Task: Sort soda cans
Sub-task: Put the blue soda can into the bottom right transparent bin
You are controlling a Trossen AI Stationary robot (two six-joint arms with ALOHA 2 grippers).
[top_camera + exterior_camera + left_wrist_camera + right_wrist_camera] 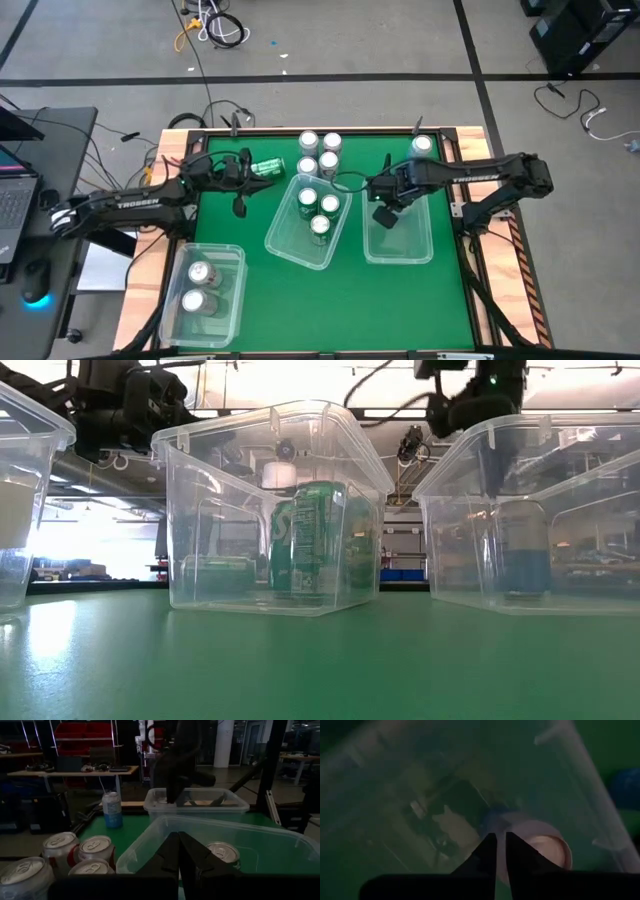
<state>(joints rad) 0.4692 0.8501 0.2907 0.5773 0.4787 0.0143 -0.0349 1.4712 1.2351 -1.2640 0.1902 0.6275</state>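
Observation:
Three clear bins stand on the green table. The middle bin [285, 235] holds three green soda cans [320, 208]. The near-left bin [232, 290] holds two silver cans [200, 285]. A blue can [525, 550] stands upright on the floor of the right bin [420, 245]. My right gripper [500, 845] hangs shut above that can's top [545, 845], pointing down, clear of it. My left gripper [179, 851] is shut and level at the far left, beside a green can lying on its side [267, 167]. Several more cans [318, 152] stand at the far edge.
A lone blue can [422, 145] stands at the far right corner. A wooden frame [480, 150] rims the table. The near middle of the green mat [330, 310] is bare. A laptop [15, 190] and cables lie off the table's left.

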